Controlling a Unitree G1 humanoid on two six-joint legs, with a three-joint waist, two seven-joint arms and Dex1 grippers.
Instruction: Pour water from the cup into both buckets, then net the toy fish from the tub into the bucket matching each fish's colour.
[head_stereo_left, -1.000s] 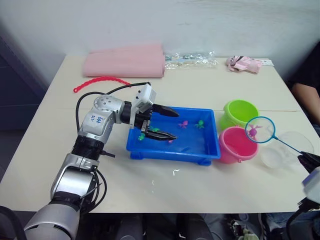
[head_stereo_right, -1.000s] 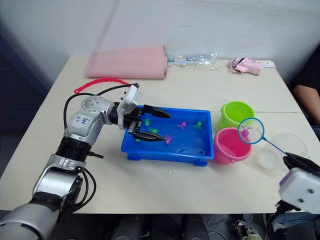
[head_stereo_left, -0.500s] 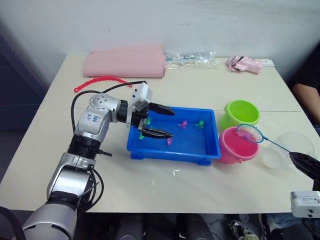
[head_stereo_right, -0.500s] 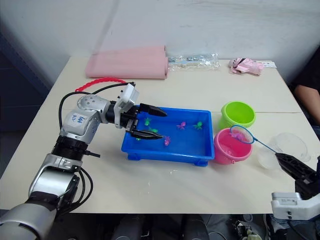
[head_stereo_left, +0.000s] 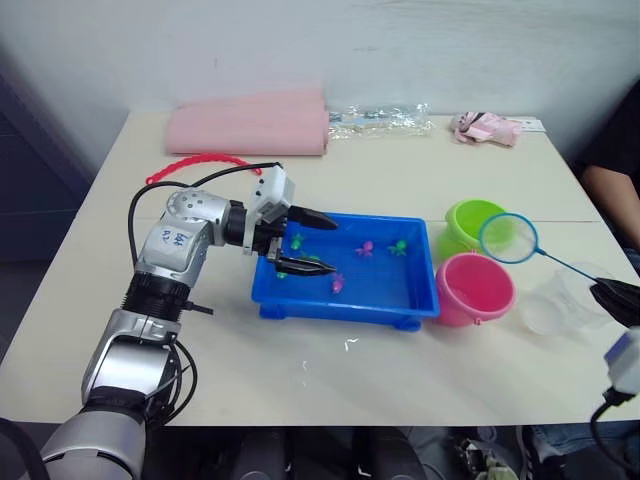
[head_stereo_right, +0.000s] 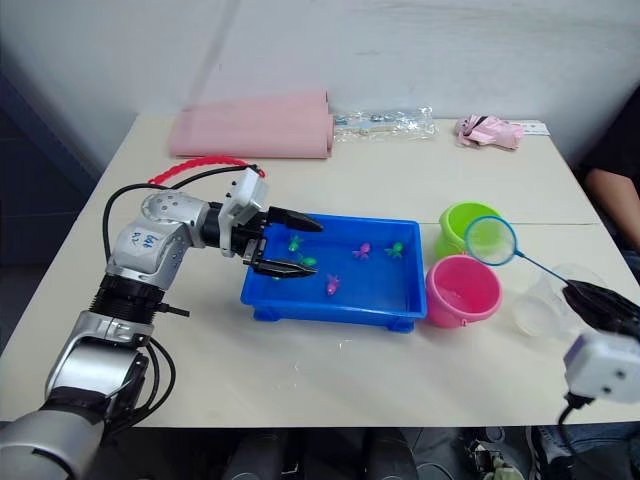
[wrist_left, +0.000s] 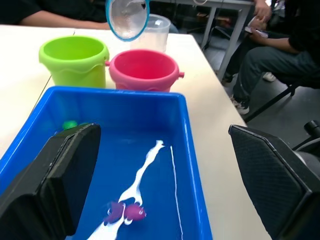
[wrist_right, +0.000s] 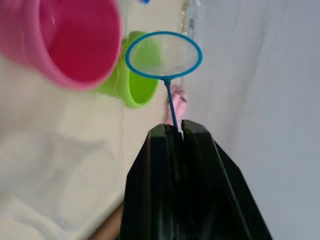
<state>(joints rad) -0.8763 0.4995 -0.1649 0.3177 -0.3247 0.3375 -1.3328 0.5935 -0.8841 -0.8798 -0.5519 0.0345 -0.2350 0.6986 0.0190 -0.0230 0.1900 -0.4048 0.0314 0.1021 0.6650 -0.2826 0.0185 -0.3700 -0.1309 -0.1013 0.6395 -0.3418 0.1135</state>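
Blue tub (head_stereo_left: 420, 296); lime bucket (head_stereo_left: 478, 224); pink bucket (head_stereo_left: 476, 288); blue-rimmed net (head_stereo_left: 509, 238).

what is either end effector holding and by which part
The right end effector holds the net by the end of its handle. The left end effector is open over the tub, holding nothing.

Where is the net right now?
The right hand holds the net up on the robot's right, its hoop over the green bucket, behind the pink bucket.
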